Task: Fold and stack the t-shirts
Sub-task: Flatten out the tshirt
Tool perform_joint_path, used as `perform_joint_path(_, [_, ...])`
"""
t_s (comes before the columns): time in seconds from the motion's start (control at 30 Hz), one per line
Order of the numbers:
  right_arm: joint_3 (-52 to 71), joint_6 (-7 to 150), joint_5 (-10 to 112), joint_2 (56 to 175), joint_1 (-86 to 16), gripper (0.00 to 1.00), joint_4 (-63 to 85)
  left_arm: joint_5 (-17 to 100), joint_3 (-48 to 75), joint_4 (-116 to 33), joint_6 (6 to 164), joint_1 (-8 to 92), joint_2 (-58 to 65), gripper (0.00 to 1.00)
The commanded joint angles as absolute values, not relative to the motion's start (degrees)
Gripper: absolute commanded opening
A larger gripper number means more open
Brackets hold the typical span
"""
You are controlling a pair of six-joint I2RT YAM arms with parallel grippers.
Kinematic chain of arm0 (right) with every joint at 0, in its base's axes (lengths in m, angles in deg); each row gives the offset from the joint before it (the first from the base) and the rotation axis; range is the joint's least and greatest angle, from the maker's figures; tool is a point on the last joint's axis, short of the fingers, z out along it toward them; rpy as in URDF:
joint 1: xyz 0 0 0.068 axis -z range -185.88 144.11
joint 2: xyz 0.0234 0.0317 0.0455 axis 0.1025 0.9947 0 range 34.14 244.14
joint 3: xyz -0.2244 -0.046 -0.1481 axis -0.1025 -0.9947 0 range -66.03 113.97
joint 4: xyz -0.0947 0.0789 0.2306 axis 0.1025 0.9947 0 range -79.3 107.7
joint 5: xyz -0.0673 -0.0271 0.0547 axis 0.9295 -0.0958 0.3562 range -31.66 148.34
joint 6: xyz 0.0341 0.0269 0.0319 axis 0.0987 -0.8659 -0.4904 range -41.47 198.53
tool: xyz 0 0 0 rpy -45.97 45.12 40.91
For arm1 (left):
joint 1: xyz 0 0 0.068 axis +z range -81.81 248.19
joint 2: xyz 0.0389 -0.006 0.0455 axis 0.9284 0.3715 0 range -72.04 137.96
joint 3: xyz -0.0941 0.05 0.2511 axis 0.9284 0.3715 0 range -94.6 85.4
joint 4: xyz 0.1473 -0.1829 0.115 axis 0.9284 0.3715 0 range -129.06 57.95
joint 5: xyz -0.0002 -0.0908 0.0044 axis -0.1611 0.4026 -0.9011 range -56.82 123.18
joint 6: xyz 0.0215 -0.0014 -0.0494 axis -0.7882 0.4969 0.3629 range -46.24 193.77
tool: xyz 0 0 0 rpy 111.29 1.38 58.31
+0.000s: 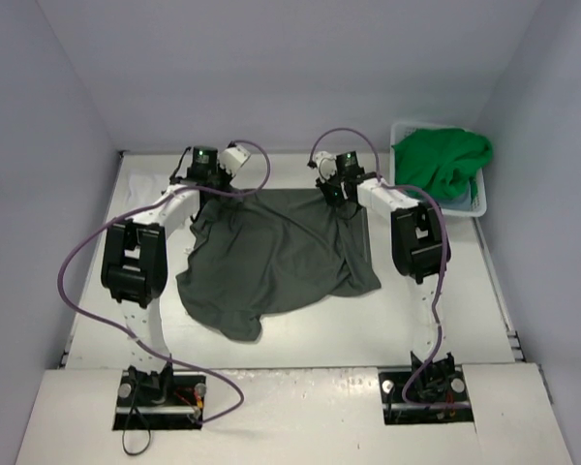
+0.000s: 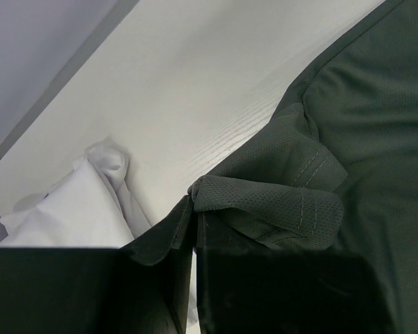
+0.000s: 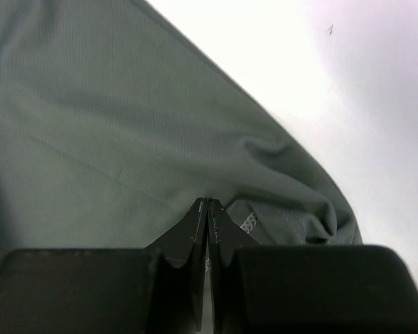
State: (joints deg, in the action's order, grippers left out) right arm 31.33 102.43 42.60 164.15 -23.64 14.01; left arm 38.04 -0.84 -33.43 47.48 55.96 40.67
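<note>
**A:** What lies nearest the arm bases?

**B:** A dark grey shirt [image 1: 281, 257], spread out and rumpled across the middle of the white table [image 1: 445, 320].

**A:** And the arms?

**B:** Both reach forward to the shirt's far edge. The left gripper [image 2: 194, 209] is clenched on a bunched far-left corner. The right gripper [image 3: 207, 205] is pinched tight on the far-right edge.

**A:** Any container?

**B:** A white laundry basket [image 1: 480, 201] sits in the far right corner. It holds a heaped green shirt [image 1: 441, 160] on top of a light blue-grey one [image 1: 463, 200].
</note>
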Motion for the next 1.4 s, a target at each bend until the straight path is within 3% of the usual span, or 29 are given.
perform_joint_path(0.0, [34.87, 101.55, 40.94, 163.60, -24.25, 0.00, 13.95, 38.89, -1.53, -37.12, 48.63, 56.77, 35.10, 0.00])
perform_joint_path(0.23, [33.82, 102.25, 42.96, 163.86, -24.78, 0.00, 14.13, 39.06, -0.65, -37.47, 49.07, 57.21, 35.19, 0.00])
perform_joint_path(0.33, [32.85, 102.78, 43.58, 163.34, -24.78, 0.06, 14.22, 39.33, -0.56, -37.47, 49.24, 57.21, 35.28, 0.00])
perform_joint_path(0.9, [27.93, 107.26, 60.27, 161.23, -24.08, 0.02, 12.99, 39.50, -0.21, -37.12, 48.36, 58.17, 34.84, 0.00])
perform_joint_path(1.37, [23.80, 109.02, 59.75, 158.07, -16.96, 0.02, 12.64, 38.71, -1.18, -35.63, 47.40, 59.40, 35.19, 0.00])
